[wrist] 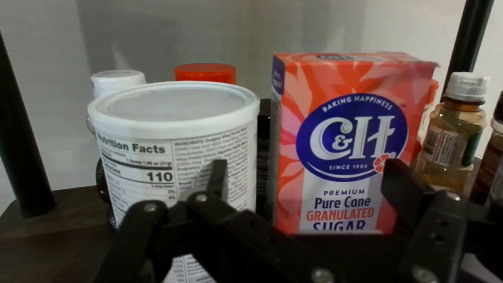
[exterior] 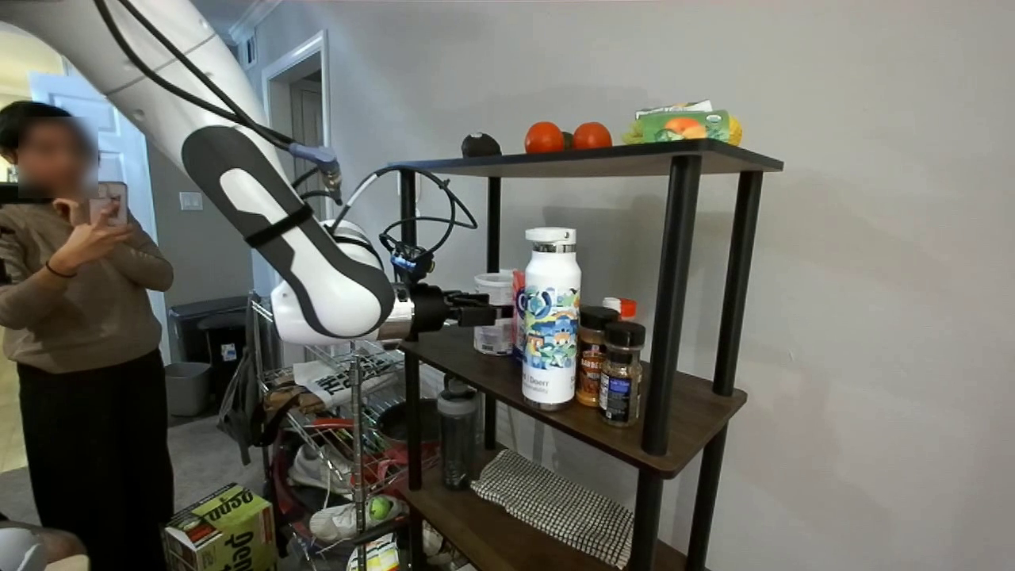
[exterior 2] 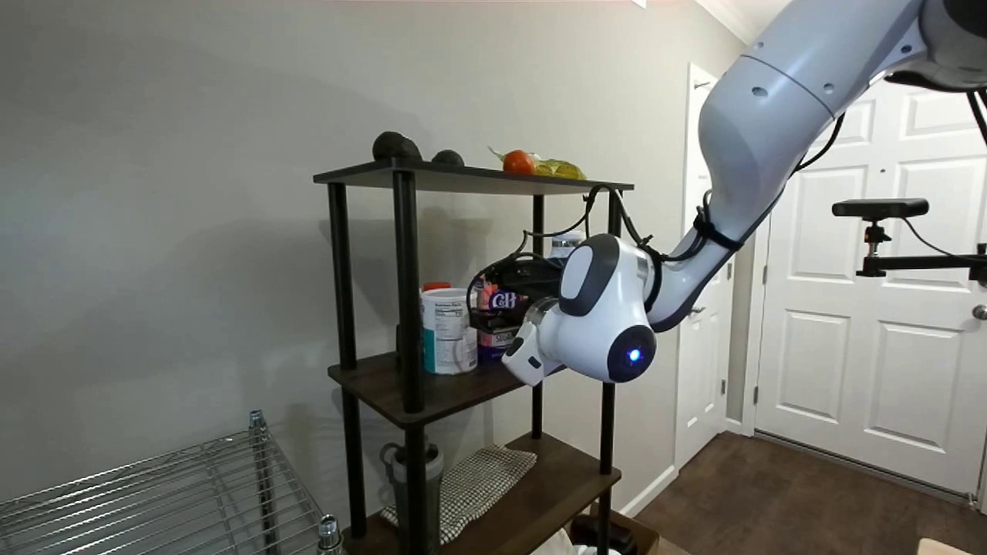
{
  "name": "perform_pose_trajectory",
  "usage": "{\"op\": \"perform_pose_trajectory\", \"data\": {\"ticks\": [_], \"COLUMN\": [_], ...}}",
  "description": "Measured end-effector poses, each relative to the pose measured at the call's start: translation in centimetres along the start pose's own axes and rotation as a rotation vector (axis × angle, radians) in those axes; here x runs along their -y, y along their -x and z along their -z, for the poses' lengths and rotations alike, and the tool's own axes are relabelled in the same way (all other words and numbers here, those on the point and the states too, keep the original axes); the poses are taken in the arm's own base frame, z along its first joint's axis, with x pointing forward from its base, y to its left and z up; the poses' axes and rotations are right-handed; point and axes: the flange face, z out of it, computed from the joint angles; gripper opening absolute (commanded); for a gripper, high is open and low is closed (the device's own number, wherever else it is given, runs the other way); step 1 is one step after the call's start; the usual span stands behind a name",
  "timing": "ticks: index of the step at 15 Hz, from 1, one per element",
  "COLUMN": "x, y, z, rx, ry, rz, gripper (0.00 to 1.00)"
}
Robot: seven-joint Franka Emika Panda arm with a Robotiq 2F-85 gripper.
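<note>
My gripper (wrist: 307, 177) is open and empty at the middle shelf, its fingers pointing in; it also shows in an exterior view (exterior: 493, 311). In the wrist view its left finger is in front of a white tub (wrist: 177, 157) with a nutrition label. Its right finger is in front of the right edge of a pink and orange sugar box (wrist: 338, 137). I cannot tell whether a finger touches either. The tub shows in both exterior views (exterior: 493, 342) (exterior 2: 449, 331). The box is partly hidden behind the gripper in an exterior view (exterior 2: 497, 343). A white patterned bottle (exterior: 552, 317) stands nearby.
Spice jars (exterior: 622, 381) stand beside the bottle. A clear bottle (wrist: 452, 137) is right of the box. Black posts (exterior: 672, 317) hold the shelves. The top shelf (exterior 2: 463, 176) carries tomatoes (exterior: 545, 137) and avocados. A wire rack (exterior 2: 154, 486) stands beside. A person (exterior: 87, 254) stands behind the arm.
</note>
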Motion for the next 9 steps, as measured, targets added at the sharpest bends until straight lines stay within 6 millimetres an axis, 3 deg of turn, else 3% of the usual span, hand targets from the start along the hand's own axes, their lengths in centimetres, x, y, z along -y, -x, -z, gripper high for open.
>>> {"op": "perform_pose_trajectory", "data": {"ticks": [9], "x": [0.71], "y": [-0.45], "z": [0.03], "rx": [-0.008], "ry": [-0.026], "rz": [-0.005], "gripper": [1.00]}}
